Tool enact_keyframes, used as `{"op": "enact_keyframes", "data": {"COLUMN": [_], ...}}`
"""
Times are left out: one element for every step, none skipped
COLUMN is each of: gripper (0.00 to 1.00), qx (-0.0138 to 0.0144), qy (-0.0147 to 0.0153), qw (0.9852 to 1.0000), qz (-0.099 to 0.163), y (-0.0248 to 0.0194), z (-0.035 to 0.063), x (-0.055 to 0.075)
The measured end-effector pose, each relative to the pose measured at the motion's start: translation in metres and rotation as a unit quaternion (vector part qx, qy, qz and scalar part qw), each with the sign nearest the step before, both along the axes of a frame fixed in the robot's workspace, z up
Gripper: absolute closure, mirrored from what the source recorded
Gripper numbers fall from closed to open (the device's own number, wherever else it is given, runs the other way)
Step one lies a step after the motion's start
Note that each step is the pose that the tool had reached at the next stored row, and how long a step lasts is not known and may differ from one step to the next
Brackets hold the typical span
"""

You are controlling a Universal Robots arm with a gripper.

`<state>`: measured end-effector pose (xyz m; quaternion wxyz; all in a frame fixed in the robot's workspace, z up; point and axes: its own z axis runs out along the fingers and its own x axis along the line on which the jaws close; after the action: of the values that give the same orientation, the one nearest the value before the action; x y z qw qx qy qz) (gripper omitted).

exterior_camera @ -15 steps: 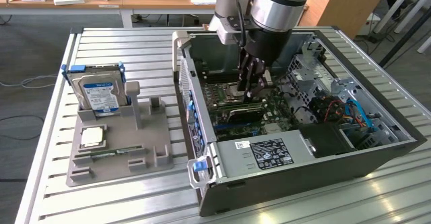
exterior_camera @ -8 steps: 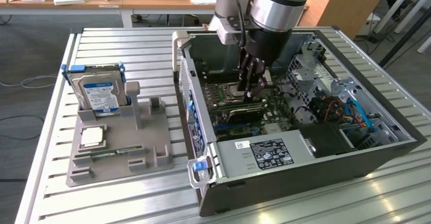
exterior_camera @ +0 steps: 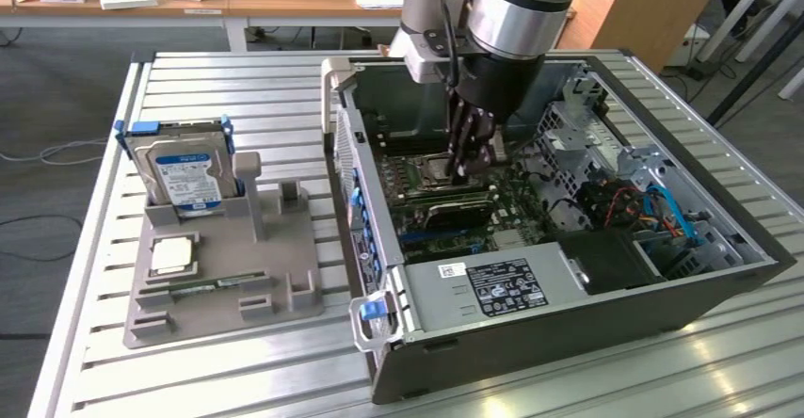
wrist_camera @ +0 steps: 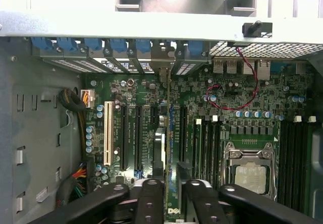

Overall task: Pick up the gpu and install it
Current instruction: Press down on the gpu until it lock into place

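The gpu (wrist_camera: 167,153) is a thin dark card standing on edge in a slot of the green motherboard (wrist_camera: 232,108) inside the open computer case (exterior_camera: 703,291). Its metal end bracket (wrist_camera: 163,75) meets the row of blue slot clips at the case wall. In the exterior view the gpu (exterior_camera: 442,213) shows as a black rectangle low on the board. My gripper (wrist_camera: 174,200) sits directly over the card's near end and straddles its top edge. In the exterior view my gripper (exterior_camera: 469,162) reaches straight down into the case. Whether it clamps the card is unclear.
A grey parts rack (exterior_camera: 220,267) lies at the exterior view's left of the case, holding a silver hard drive in a blue frame (exterior_camera: 183,168), a processor (exterior_camera: 172,255) and a green memory stick (exterior_camera: 207,284). The power supply (exterior_camera: 496,286) and cables crowd the case's near end.
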<state>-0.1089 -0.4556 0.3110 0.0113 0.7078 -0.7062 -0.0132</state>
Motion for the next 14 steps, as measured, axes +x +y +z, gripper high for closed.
{"op": "enact_keyframes", "data": {"gripper": [0.79,0.85,0.85,0.89,0.89,0.89,0.89,0.89,0.89,0.89,0.89,0.89,0.89,0.89], "qx": [0.0,0.0,0.0,0.0,0.0,0.0,0.0,0.0,0.0,0.0,0.0,0.0,0.0,0.0], "qy": [0.0,0.0,0.0,0.0,0.0,0.0,0.0,0.0,0.0,0.0,0.0,0.0,0.0,0.0], "qw": [1.0,1.0,1.0,1.0,1.0,1.0,1.0,1.0,1.0,1.0,1.0,1.0,1.0,1.0], "qz": [0.0,0.0,0.0,0.0,0.0,0.0,0.0,0.0,0.0,0.0,0.0,0.0,0.0,0.0], "y": [0.0,0.0,0.0,0.0,0.0,0.0,0.0,0.0,0.0,0.0,0.0,0.0,0.0,0.0], "z": [0.0,0.0,0.0,0.0,0.0,0.0,0.0,0.0,0.0,0.0,0.0,-0.0001,-0.0004,-0.0009], "x": [0.0,0.0,0.0,0.0,0.0,0.0,0.0,0.0,0.0,0.0,0.0,-0.0003,-0.0011,-0.002]}}
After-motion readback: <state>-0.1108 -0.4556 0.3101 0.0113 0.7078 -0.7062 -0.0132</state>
